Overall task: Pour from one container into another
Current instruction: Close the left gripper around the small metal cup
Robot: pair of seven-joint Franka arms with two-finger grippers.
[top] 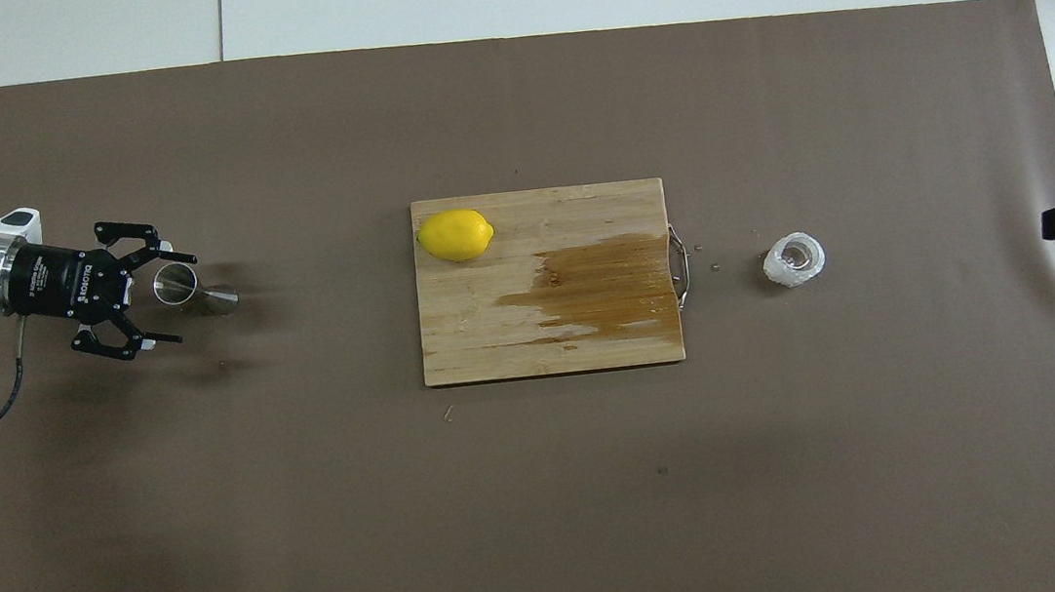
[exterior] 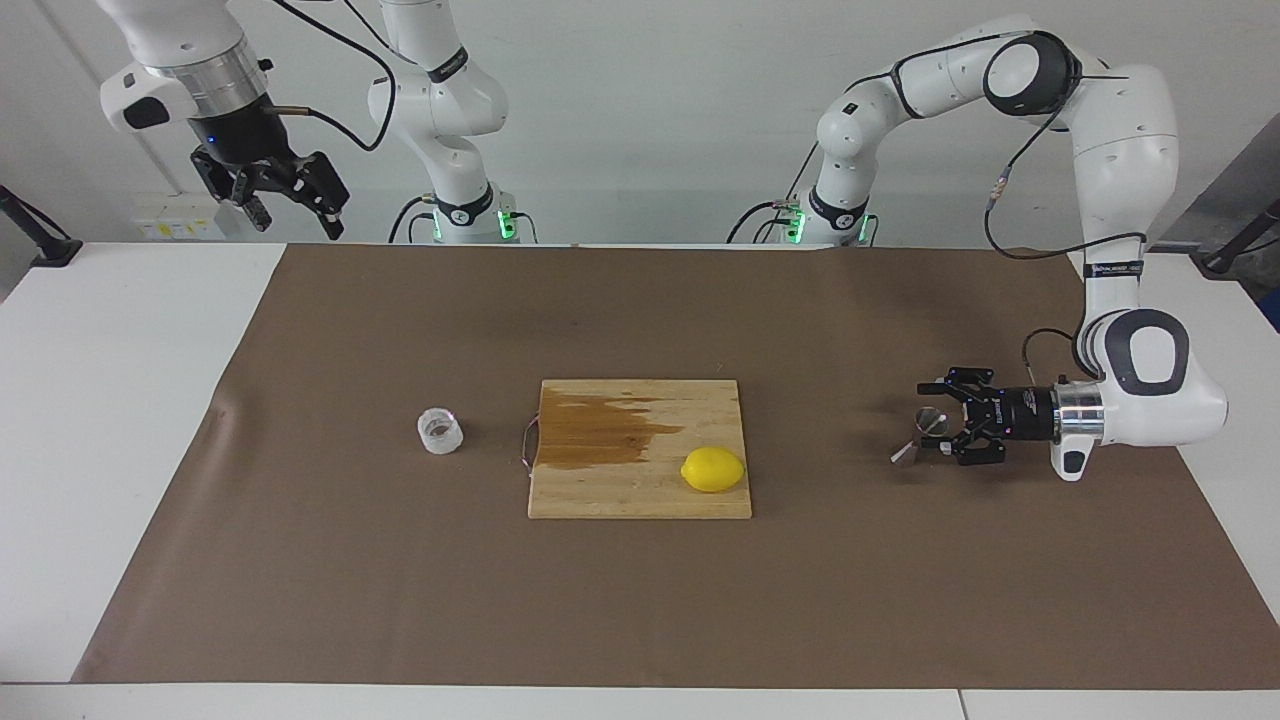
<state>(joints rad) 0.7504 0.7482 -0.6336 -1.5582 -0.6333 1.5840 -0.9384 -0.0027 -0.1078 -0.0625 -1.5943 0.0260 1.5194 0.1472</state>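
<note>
The steel jigger [exterior: 920, 436] [top: 194, 291] stands on the brown mat toward the left arm's end of the table. My left gripper [exterior: 932, 420] [top: 178, 301] lies level beside it, open, with the jigger's upper cup between its spread fingers and nearer to one of them. I cannot tell whether that finger touches it. The small clear glass cup [exterior: 440, 431] [top: 793, 260] with brownish contents stands upright on the mat toward the right arm's end. My right gripper [exterior: 290, 195] waits open, raised high near its base and holding nothing.
A wooden cutting board [exterior: 640, 490] [top: 493, 339] with a dark wet stain lies mid-table between cup and jigger. A yellow lemon [exterior: 713, 469] [top: 455, 235] rests on its corner nearest the jigger. The brown mat [exterior: 640, 600] covers most of the white table.
</note>
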